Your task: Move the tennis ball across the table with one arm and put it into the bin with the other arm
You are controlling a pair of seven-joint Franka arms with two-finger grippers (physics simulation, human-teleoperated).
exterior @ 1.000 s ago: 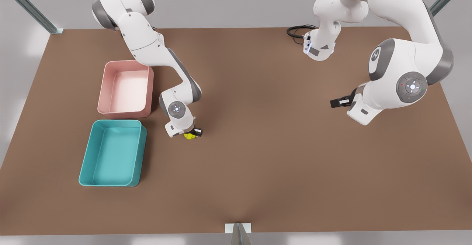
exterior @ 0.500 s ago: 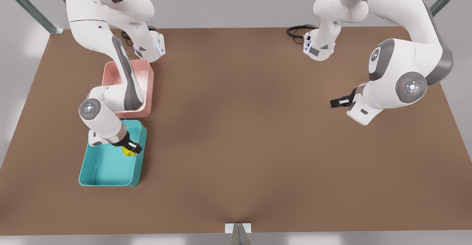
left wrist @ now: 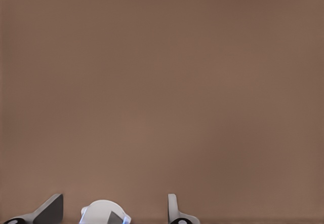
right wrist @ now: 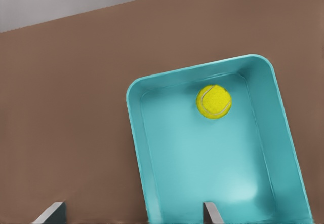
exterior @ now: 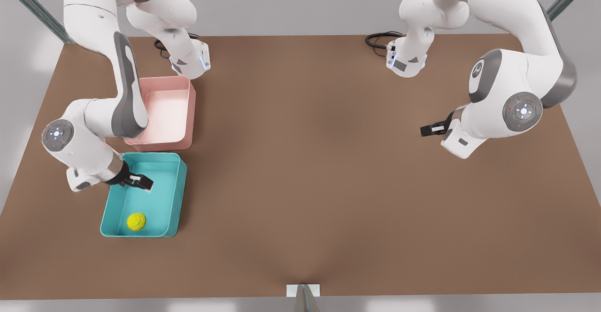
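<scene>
The yellow-green tennis ball (exterior: 136, 221) (right wrist: 214, 101) lies loose on the floor of the teal bin (exterior: 181, 194) (right wrist: 212, 173), at the end closest to the table's front edge. My right gripper (exterior: 139, 182) (right wrist: 131, 214) hovers over the bin's far end, open and holding nothing, well clear of the ball. My left gripper (exterior: 429, 130) (left wrist: 111, 209) waits at the front view's right above the bare brown table (exterior: 328, 161), open and empty.
A pink tray (exterior: 164, 114) stands just behind the teal bin, partly covered by the right arm. A black cable (exterior: 378, 39) coils at the back edge beside an arm base. A small bracket (exterior: 303, 291) sits at the table's front edge.
The right gripper carried the ball from the table beside the bin to over the bin, then opened. The ball now rests in the bin. The left arm stayed put.
</scene>
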